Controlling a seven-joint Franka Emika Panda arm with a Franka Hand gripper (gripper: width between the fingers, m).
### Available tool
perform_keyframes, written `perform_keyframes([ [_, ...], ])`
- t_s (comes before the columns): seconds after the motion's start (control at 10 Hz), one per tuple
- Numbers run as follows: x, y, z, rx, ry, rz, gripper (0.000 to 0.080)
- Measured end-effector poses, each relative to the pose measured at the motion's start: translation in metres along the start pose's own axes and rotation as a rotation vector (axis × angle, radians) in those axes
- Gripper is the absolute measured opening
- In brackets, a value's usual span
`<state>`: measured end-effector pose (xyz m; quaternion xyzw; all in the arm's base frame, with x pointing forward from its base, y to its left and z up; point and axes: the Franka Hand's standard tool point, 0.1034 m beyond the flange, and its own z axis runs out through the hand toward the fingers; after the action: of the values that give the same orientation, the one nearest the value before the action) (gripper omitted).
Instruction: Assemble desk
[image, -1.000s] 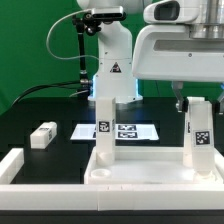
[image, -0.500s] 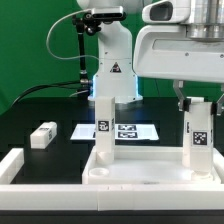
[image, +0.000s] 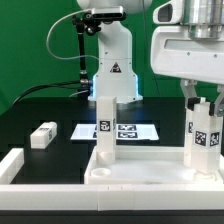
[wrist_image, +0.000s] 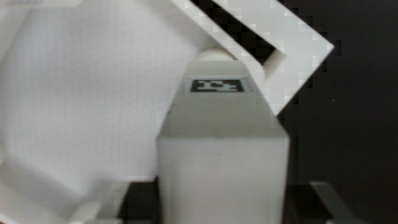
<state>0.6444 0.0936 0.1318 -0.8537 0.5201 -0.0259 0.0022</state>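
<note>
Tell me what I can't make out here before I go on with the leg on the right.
- Foot of the right leg: in the exterior view the rim of the tabletop hides the joint; in the wrist view the leg itself partly hides it.
- Fingertips of the gripper: mostly outside the wrist view, and blurred against the leg in the exterior view.
- Any tag on the loose leg: too small to tell in the exterior view.

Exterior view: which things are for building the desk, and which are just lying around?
For the desk: tabletop panel, standing leg, held leg in the gripper, loose leg.
Just lying about: marker board, border bar.
</note>
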Motion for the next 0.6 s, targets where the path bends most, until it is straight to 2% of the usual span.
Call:
perform_keyframes([
  [0.1,0.0000,-0.0043,0.0013,0.039,0.000,0.170,0.0294],
  [0.3,-0.0065,-0.0079,0.0011,0.056,0.003,0.372,0.0294],
  [0.6,-0.0070,-0.0046,0.0008,0.067,0.005,0.444,0.0294],
])
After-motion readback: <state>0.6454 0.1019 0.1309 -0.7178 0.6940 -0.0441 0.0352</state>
